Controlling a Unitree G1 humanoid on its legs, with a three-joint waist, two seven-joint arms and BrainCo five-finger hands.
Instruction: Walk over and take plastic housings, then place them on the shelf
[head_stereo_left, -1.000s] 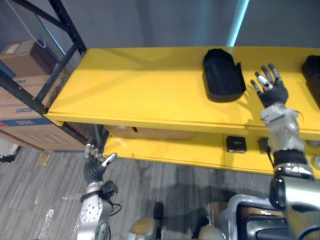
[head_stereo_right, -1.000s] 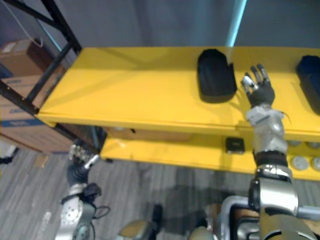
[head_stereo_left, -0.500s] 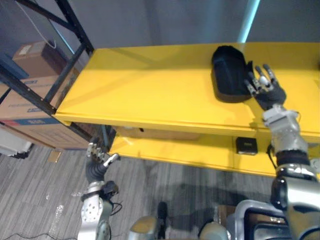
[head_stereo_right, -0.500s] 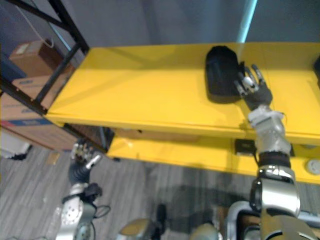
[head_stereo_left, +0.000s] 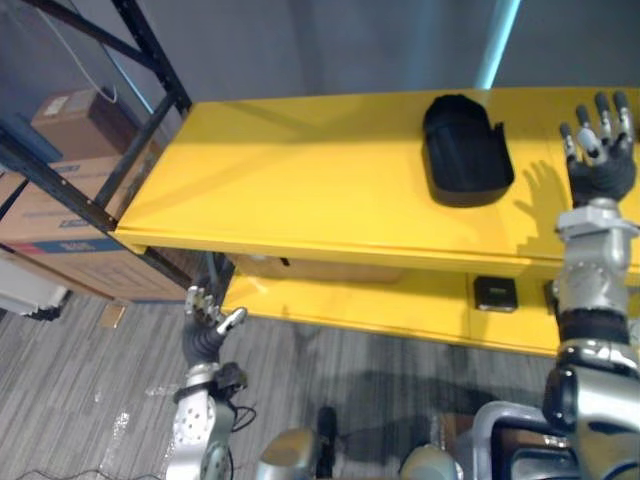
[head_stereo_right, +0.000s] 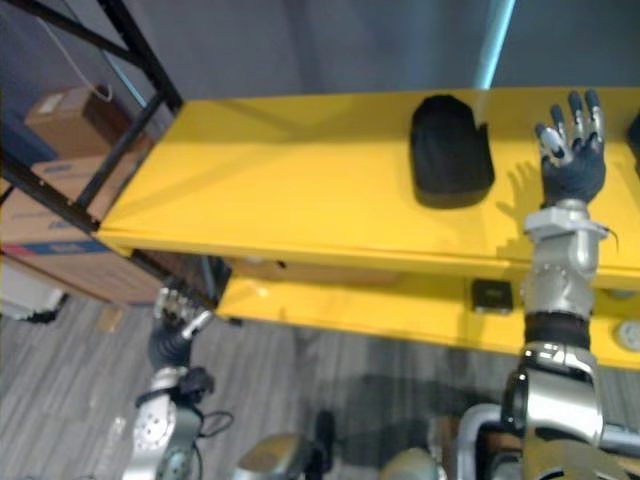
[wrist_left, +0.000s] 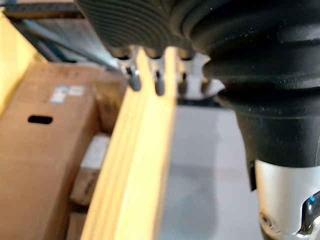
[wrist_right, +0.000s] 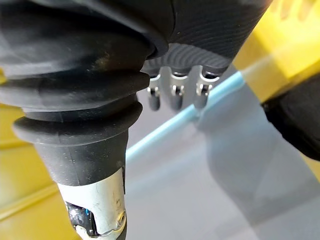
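Now on the shelf (head_stereo_left: 300, 180): one black plastic housing (head_stereo_left: 465, 150) sits on the yellow top board, toward its right part, open side up, with nothing gripping it.
Right robot hand (head_stereo_left: 598, 160): raised over the top board to the right of the plastic housing, clearly apart from it; fingers straight and spread, dark tips pointing away from the robot, nothing held.
Right wrist view: the straight fingers (wrist_right: 172, 95) show in a row past the ribbed cover, with a grey surface and a light-blue strip beyond them and a dark shape at the view's edge that I cannot identify.
Left robot hand (head_stereo_left: 207, 330): low, out in front of the shelf's lower left corner and above the floor (head_stereo_left: 90, 400); fingers loosely spread, thumb out to the side, empty.
Left wrist view: the fingers (wrist_left: 159, 86) lie close to a yellow shelf edge, whether touching it I cannot tell; a cardboard box (wrist_left: 45, 150) lies beyond.
Lower board (head_stereo_left: 380, 305): yellow, carrying a small black square part (head_stereo_left: 494, 292) below the plastic housing.
Left of the shelf: cardboard boxes (head_stereo_left: 60, 190) stacked behind a black rack frame (head_stereo_left: 150, 110).
Floor: grey, striped covering.
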